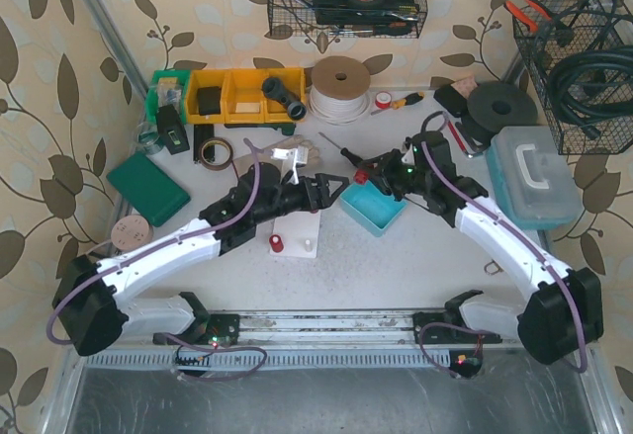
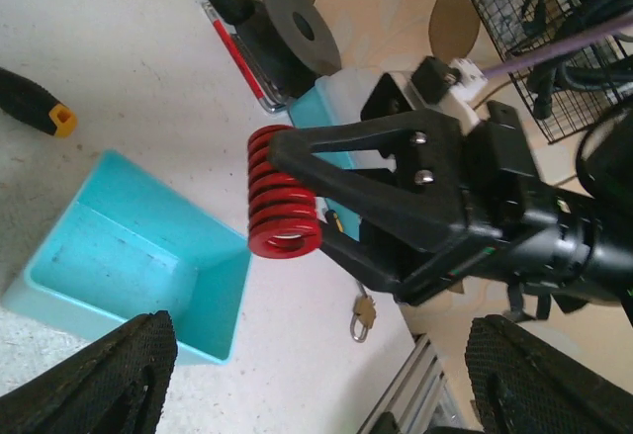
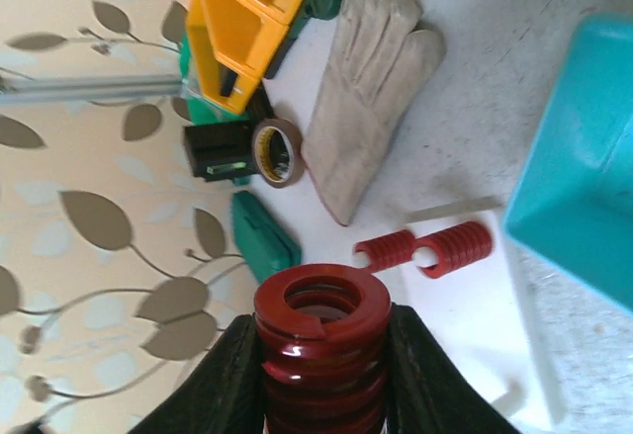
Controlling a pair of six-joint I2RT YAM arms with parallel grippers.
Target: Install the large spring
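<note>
My right gripper is shut on the large red spring and holds it in the air above the table, over the back edge of the teal bin. The left wrist view shows the spring clamped between the right gripper's black fingers. My left gripper is open and empty, facing the spring; its padded fingertips stand wide apart. The white base plate lies below, near the left gripper, with a small red spring and a white post on it.
A beige glove, a tape roll, yellow bins and a green case lie at the left. A clear toolbox stands at the right. A small padlock lies near the front rail.
</note>
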